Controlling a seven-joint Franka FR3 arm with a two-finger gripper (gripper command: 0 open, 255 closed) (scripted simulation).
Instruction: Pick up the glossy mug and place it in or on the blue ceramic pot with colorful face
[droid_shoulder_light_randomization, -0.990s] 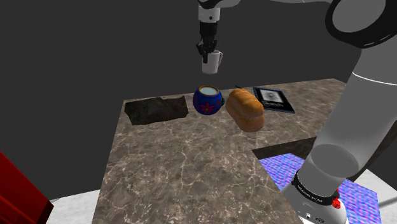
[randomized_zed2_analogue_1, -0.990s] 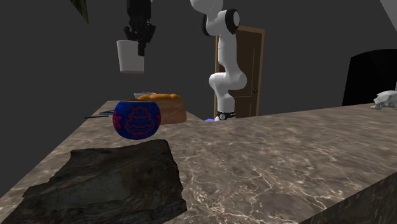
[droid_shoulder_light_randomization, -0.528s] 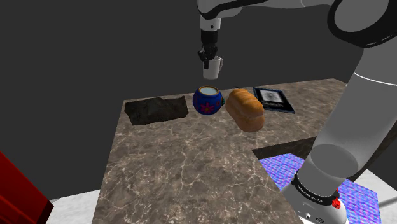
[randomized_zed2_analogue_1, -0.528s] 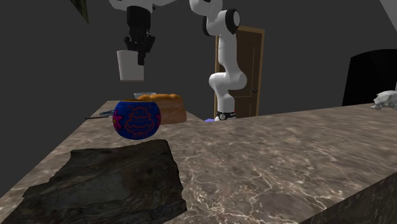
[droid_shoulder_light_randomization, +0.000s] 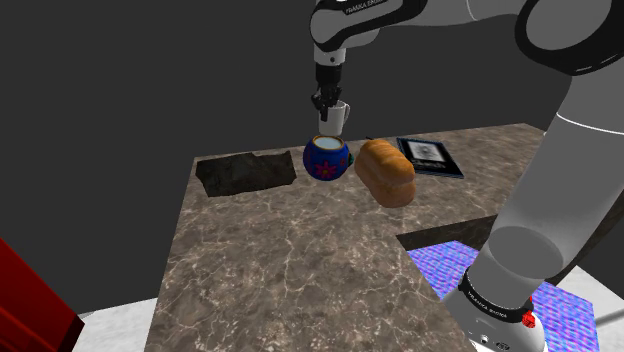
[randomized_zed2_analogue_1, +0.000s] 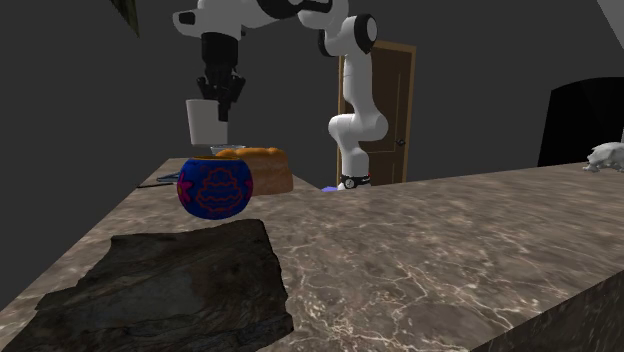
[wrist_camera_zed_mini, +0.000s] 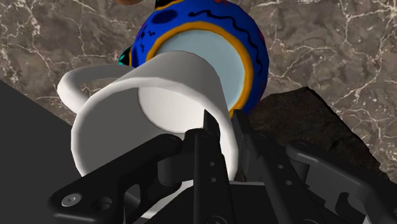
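The white mug (wrist_camera_zed_mini: 153, 108) hangs from my fingers (wrist_camera_zed_mini: 205, 159), which are clamped on its wall, one inside the rim and one outside, on the side away from the handle; I judge this grip leaves the base free to go down first. It is upright, its long axis vertical, mouth toward the fingers and base facing the blue pot (wrist_camera_zed_mini: 245, 44) directly beneath them, seemingly just short of touching. A loaf (droid_shoulder_light_randomization: 386, 172) and a dark slab (droid_shoulder_light_randomization: 245, 172) flank the pot on the surface (droid_shoulder_light_randomization: 300, 250).
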